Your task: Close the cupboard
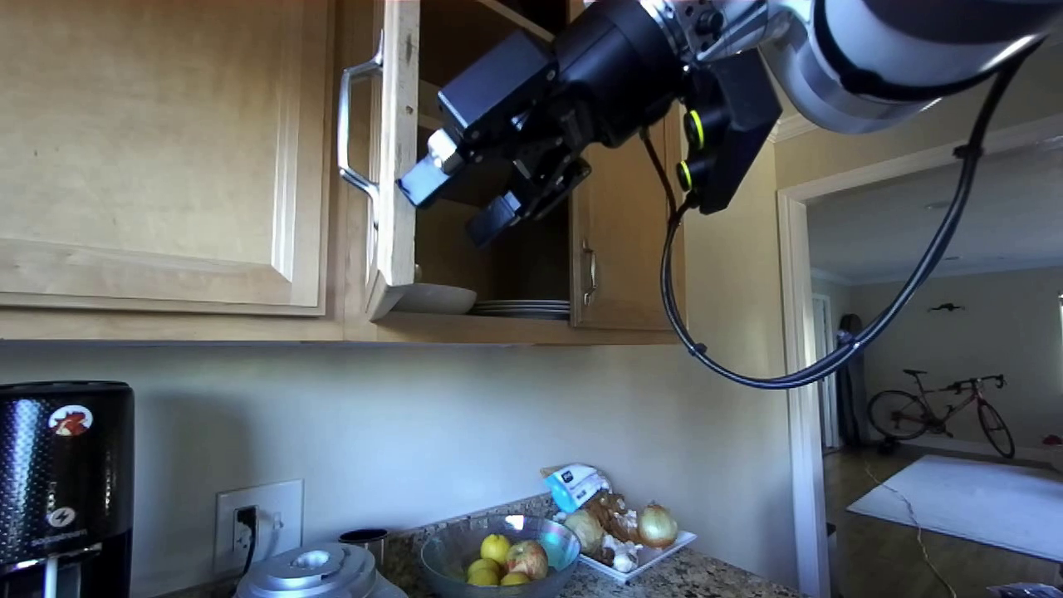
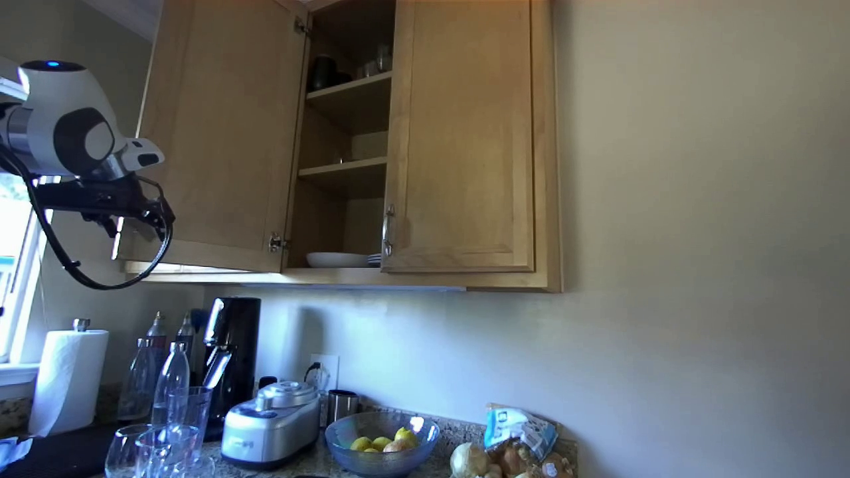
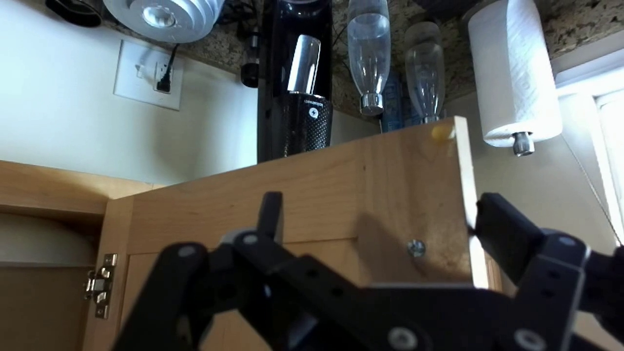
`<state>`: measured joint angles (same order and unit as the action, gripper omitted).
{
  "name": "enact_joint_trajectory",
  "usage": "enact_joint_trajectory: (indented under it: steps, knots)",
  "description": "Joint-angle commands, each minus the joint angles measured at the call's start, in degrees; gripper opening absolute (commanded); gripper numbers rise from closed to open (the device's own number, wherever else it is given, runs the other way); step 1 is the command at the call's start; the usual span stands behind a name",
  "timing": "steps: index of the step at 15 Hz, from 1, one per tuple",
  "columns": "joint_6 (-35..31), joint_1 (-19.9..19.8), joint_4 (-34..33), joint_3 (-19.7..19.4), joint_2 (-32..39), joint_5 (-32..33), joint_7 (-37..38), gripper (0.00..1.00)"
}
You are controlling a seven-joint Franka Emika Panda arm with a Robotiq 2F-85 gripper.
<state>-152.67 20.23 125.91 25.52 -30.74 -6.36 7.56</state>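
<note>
The maple wall cupboard is seen at eleven o'clock in an exterior view, its ten-o'clock door swung open. The gripper is held, jaws apart, at the door's edge.

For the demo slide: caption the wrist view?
Open jaws by the free edge of an open cupboard door, paper towel roll beyond.
</note>
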Motion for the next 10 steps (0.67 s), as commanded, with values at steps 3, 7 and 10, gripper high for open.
enact_joint_trajectory:
  steps: [3, 7, 10]
  knots:
    - [0.90, -1.15, -2.19, 0.73, 2.10, 1.06, 3.91, 1.00]
    - [-0.09, -0.50, -3.10, 1.58, 3.76, 0.51, 5.57, 1.00]
    - [-0.72, -0.94, -4.07, 2.47, 4.63, 1.20, 6.89, 1.00]
